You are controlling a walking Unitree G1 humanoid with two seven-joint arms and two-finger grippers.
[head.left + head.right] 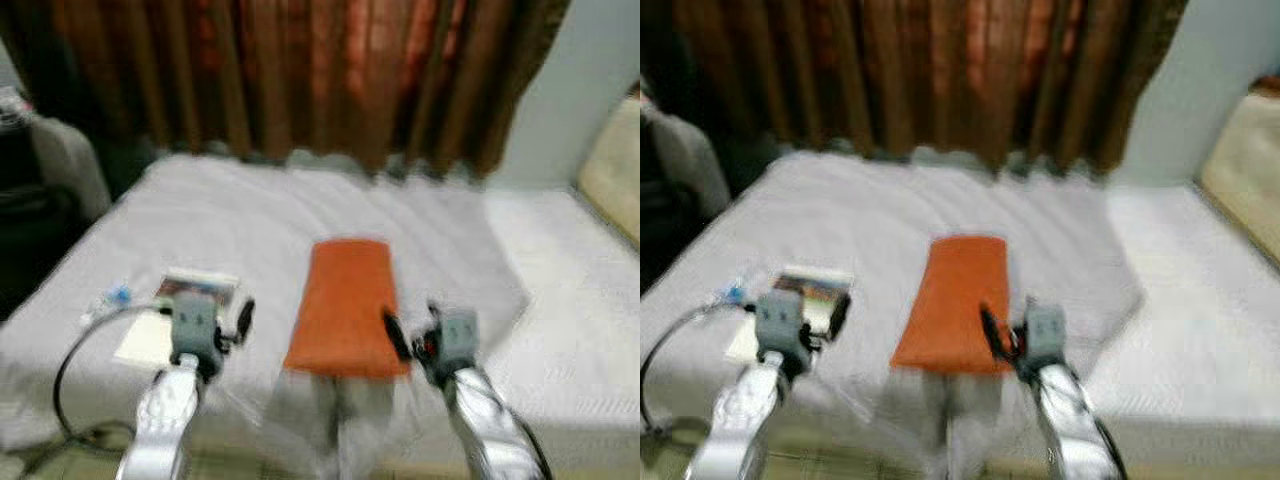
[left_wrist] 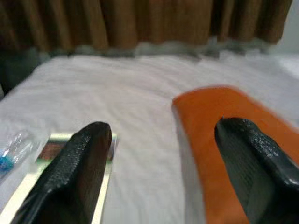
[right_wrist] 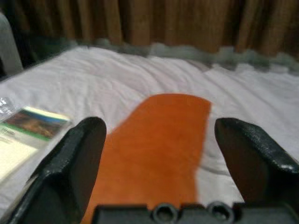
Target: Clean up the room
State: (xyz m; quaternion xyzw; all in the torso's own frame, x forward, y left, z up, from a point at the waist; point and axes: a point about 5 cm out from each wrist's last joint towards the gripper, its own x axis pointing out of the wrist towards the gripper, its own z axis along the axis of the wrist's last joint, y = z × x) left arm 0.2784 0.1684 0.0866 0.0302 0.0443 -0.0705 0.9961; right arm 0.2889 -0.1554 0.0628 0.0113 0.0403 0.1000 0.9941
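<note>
An orange folded cloth (image 1: 345, 305) lies on the white bed (image 1: 250, 220), reaching to the near edge. Left of it are a book (image 1: 195, 292) with a glossy cover, a sheet of paper (image 1: 145, 342) and a small clear bottle with a blue cap (image 1: 115, 296). My left gripper (image 2: 163, 163) is open, held over the bed's near edge above the book. My right gripper (image 3: 159, 158) is open too, held high above the right edge of the orange cloth (image 3: 156, 144). Nothing sits between either pair of fingers.
Brown curtains (image 1: 300, 70) hang behind the bed. A dark chair or bag with grey fabric (image 1: 40, 190) stands at the left. A pale wall and a beige panel (image 1: 612, 165) are at the right. A black cable (image 1: 70, 370) loops by my left arm.
</note>
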